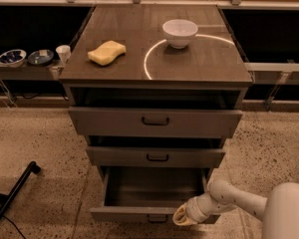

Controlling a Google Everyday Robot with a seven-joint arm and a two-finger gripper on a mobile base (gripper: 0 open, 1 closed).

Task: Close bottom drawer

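The bottom drawer (124,214) stands pulled out. The hand (182,217) sits at its front, just right of the handle (157,218); I cannot tell its grip.
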